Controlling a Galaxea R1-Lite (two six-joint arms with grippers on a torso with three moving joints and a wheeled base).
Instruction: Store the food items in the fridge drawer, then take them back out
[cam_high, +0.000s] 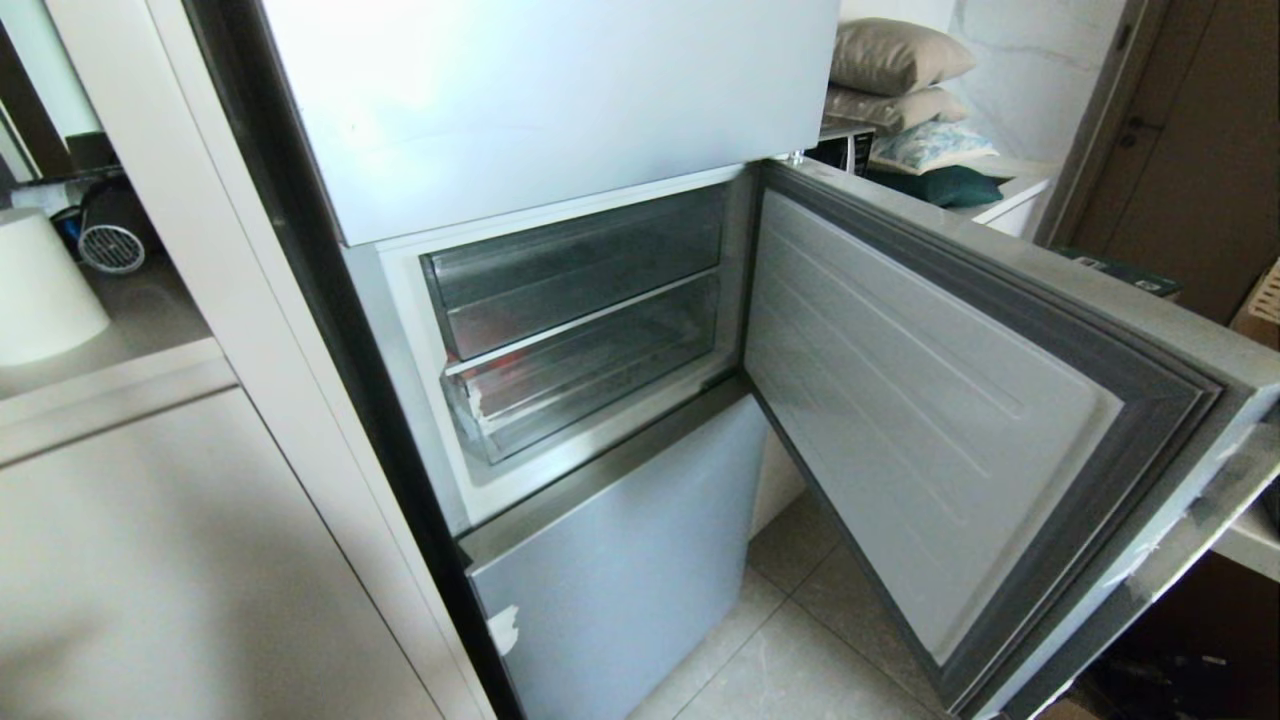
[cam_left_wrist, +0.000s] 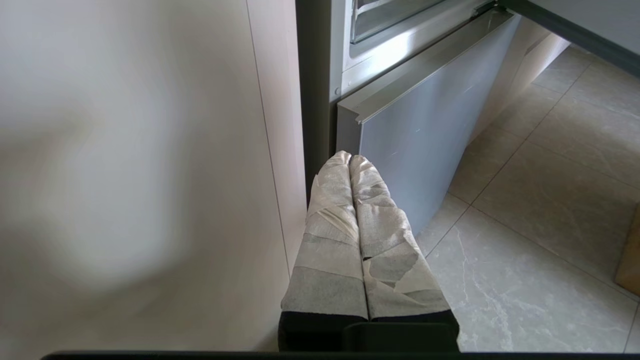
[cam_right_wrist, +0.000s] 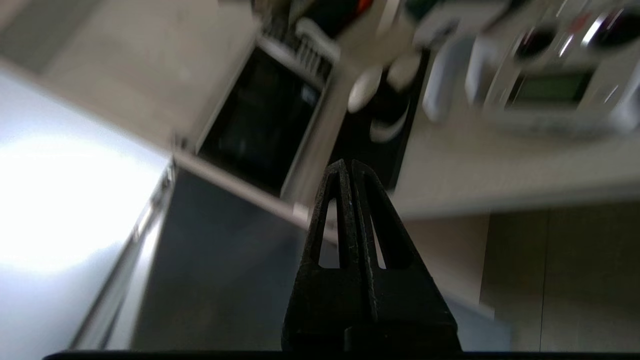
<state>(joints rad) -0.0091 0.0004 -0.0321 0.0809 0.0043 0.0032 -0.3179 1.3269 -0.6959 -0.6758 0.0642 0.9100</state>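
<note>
The fridge's middle compartment stands open in the head view. The fridge drawer (cam_high: 585, 385), clear with a thick front lip, sits pushed in as the lower of two clear bins. A faint reddish patch (cam_high: 503, 386) shows through its front, and I cannot tell whether it is one of the food items; otherwise the food items are hidden. Neither arm shows in the head view. My left gripper (cam_left_wrist: 350, 158), with taped fingers, is shut on nothing and hangs low beside the bottom fridge front (cam_left_wrist: 425, 135). My right gripper (cam_right_wrist: 347, 163) is shut and empty, pointing at a blurred counter with appliances.
The compartment door (cam_high: 950, 400) is swung wide to the right, over the tiled floor (cam_high: 790, 650). A second clear bin (cam_high: 580, 265) sits above the drawer. A pale cabinet (cam_high: 150, 550) flanks the fridge on the left. Pillows (cam_high: 895, 60) lie on a counter behind.
</note>
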